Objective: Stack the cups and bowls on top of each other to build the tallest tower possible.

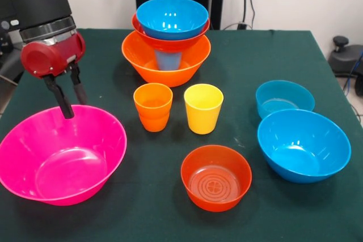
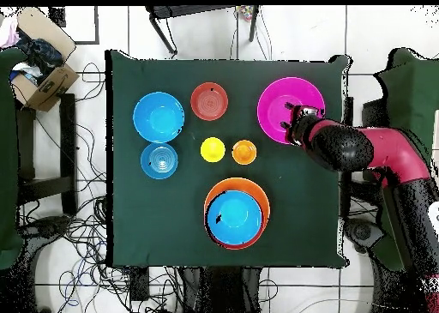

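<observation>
The tower stands at the far middle: a big orange bowl holds a blue cup, with a red-orange bowl and a blue bowl on top; it also shows in the overhead view. My gripper is open and empty, its fingers above the middle of the big pink bowl; overhead they sit over that bowl's middle. The orange cup and yellow cup stand side by side mid-table. A red-orange bowl lies near the front.
A large blue bowl and a small shallow blue bowl sit at the right. The green table ends close behind the tower. A cardboard box and cables lie on the floor beside the table.
</observation>
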